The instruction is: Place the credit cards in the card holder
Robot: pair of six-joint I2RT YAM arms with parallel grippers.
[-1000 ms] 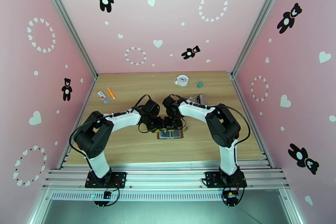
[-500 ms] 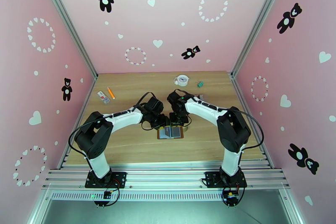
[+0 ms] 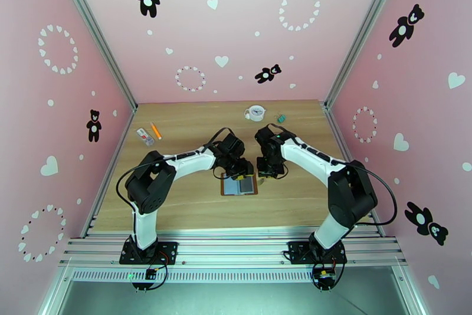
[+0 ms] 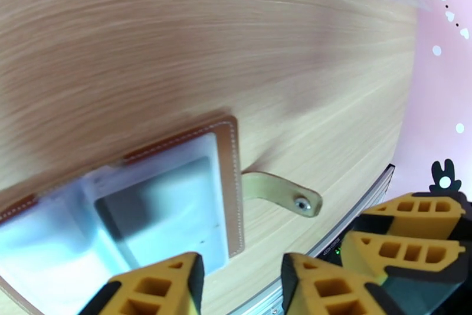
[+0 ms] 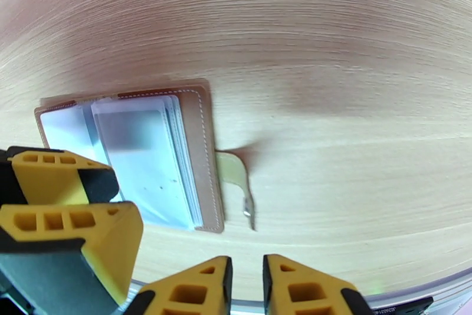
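I've got the wooden bench (image 3: 189,204) in view, with the brown card holder (image 3: 239,186) lying open and flat on it near the middle, its snap strap (image 5: 236,183) resting on the wood beside it. Toward the far edge sit a small round white item (image 3: 255,112) and a small green object (image 3: 281,117). At far left lie an orange pen (image 3: 156,130) and a small white-and-red packet (image 3: 145,137).
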